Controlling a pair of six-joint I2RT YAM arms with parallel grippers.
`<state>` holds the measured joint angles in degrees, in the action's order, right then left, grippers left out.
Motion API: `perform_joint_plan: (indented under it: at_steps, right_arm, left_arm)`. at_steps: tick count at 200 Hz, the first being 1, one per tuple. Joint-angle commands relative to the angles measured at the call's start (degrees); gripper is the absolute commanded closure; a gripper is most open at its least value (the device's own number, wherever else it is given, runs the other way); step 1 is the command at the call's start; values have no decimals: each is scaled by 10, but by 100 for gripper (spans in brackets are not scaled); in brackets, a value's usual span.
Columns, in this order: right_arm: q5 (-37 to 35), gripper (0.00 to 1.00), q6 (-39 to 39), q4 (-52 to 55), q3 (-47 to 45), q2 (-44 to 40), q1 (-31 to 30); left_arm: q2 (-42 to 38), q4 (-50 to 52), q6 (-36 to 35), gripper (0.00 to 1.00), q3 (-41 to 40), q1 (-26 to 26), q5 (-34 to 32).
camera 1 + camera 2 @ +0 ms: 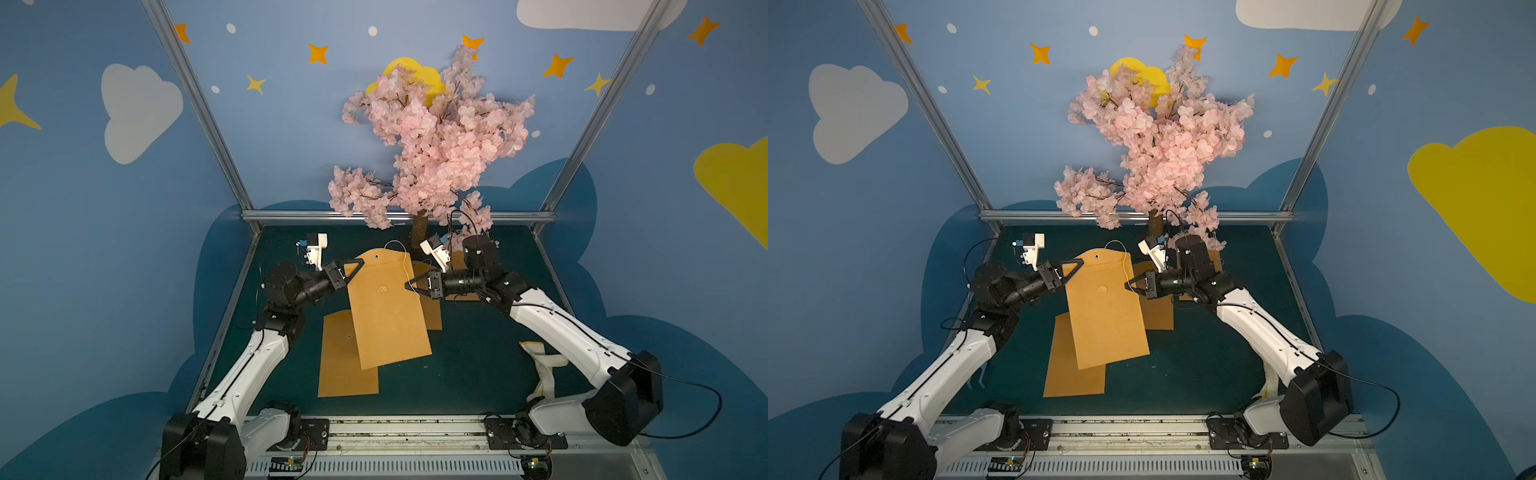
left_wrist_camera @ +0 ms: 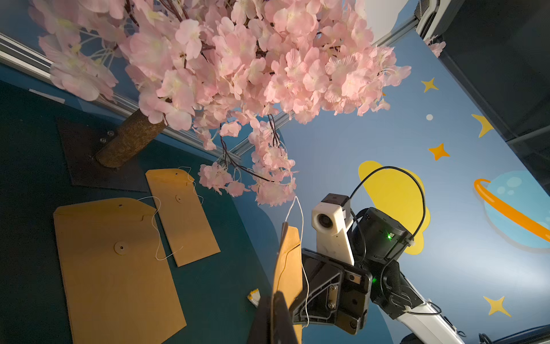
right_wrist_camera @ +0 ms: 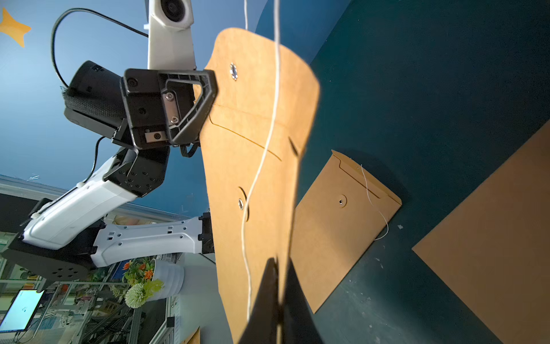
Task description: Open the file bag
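Observation:
A brown kraft file bag (image 1: 386, 316) (image 1: 1104, 320) hangs tilted in the air above the dark green table (image 1: 478, 374), its flap end toward the back. My left gripper (image 1: 360, 262) (image 1: 1080, 262) is shut on its left edge by the flap, and in the left wrist view the jaws (image 2: 272, 297) pinch the bag (image 2: 290, 262) edge-on. My right gripper (image 1: 408, 286) (image 1: 1128, 286) is shut on the opposite edge; the right wrist view shows its jaws (image 3: 278, 262) clamping the paper (image 3: 253, 134). The white string (image 1: 405, 266) (image 3: 268, 134) hangs loose, off the round button (image 1: 381, 287). The flap is open.
Three more kraft envelopes lie flat on the table, a large one (image 1: 345, 365) (image 2: 119, 268) below the held bag and two to its right. A pink blossom tree (image 1: 432, 137) stands at the back, its trunk (image 1: 419, 232) near my right wrist. A white cloth (image 1: 544, 365) lies under the right arm.

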<state>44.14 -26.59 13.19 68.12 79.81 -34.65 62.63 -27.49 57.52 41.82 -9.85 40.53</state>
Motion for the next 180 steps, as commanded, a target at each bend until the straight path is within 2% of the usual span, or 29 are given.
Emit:
perform_joint_plan:
  at_steps: [1,19,36,128,180]
  right_arm:
    - [-1,99,7,8,-4,-4,-6]
    - [-3,80,-2,-5,-6,-7,-4]
    - [-2,71,-10,-19,-5,-6,-2]
    - [23,68,-36,-58,38,31,9]
    - [31,63,-38,-61,71,55,12]
  left_arm:
    - [-5,-31,8,98,-3,1,8]
    - [-10,-33,8,98,-9,1,7]
    - [-16,-33,8,98,-13,1,7]
    - [-19,-45,17,98,-26,1,16]
    - [-19,-57,26,98,-39,2,18]
